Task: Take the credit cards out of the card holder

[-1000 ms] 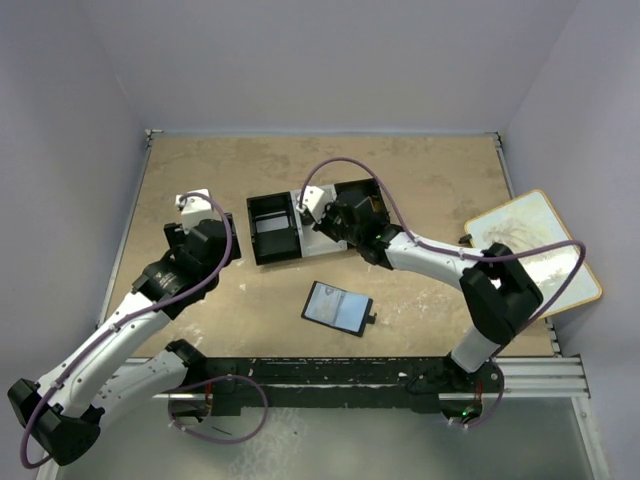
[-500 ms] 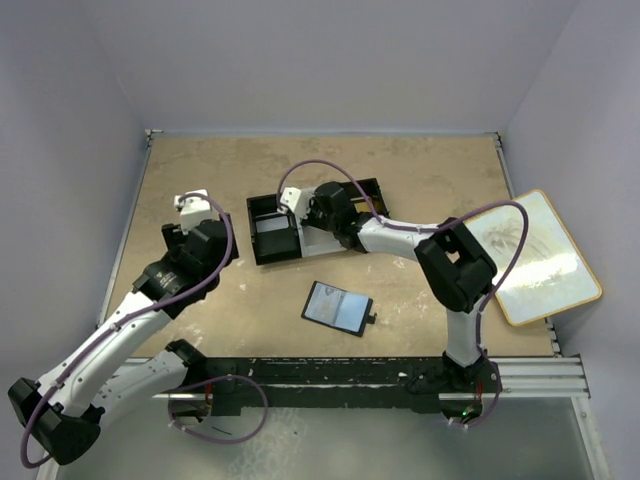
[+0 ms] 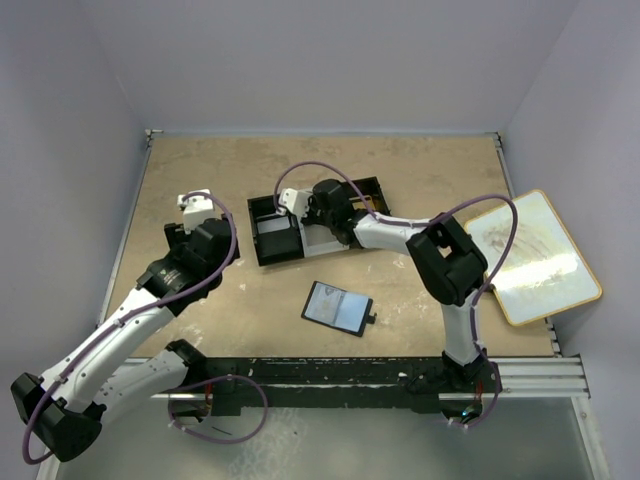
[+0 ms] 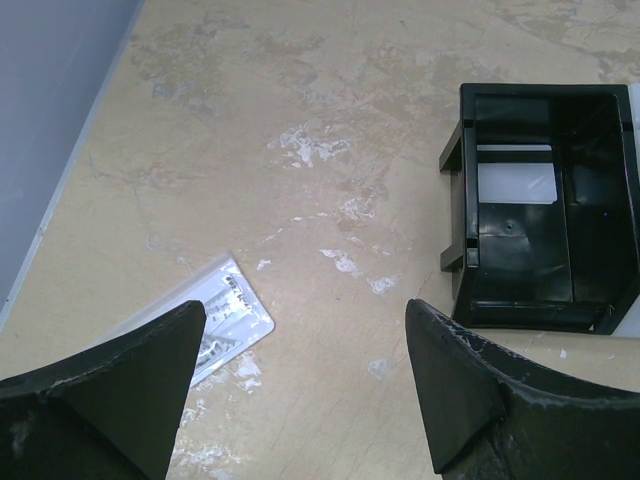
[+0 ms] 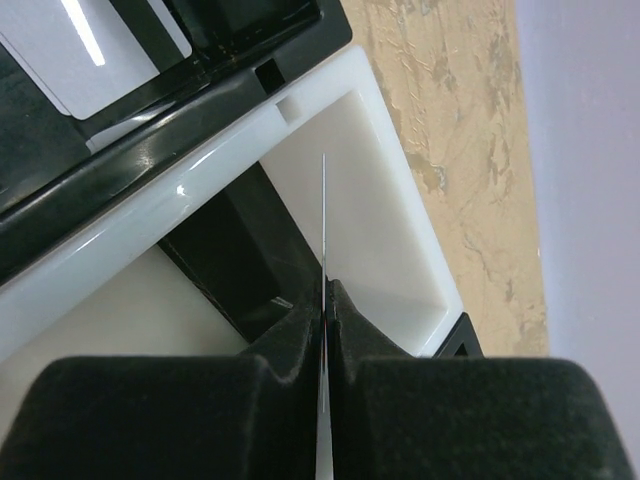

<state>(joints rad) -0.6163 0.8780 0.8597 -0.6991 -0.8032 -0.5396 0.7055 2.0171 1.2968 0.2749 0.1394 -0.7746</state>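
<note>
The card holder (image 3: 337,307) lies open on the table in front of the tray, its pale-blue sleeves facing up. My right gripper (image 3: 318,205) hangs over the black-and-white tray (image 3: 262,257). In the right wrist view it (image 5: 325,288) is shut on a thin credit card (image 5: 324,215) seen edge-on, above the tray's white middle compartment (image 5: 385,190). My left gripper (image 3: 205,238) is left of the tray. In the left wrist view it (image 4: 305,318) is open and empty above bare table.
A pale card (image 4: 515,181) lies in the tray's black left compartment (image 4: 590,150); it also shows in the right wrist view (image 5: 95,55). A white printed packet (image 4: 225,320) lies by my left finger. A tan-edged board (image 3: 530,255) sits at the right edge.
My right gripper has moved left, from the tray's right end to over its middle, still shut on the card. The left arm has barely shifted. The card holder has not moved.
</note>
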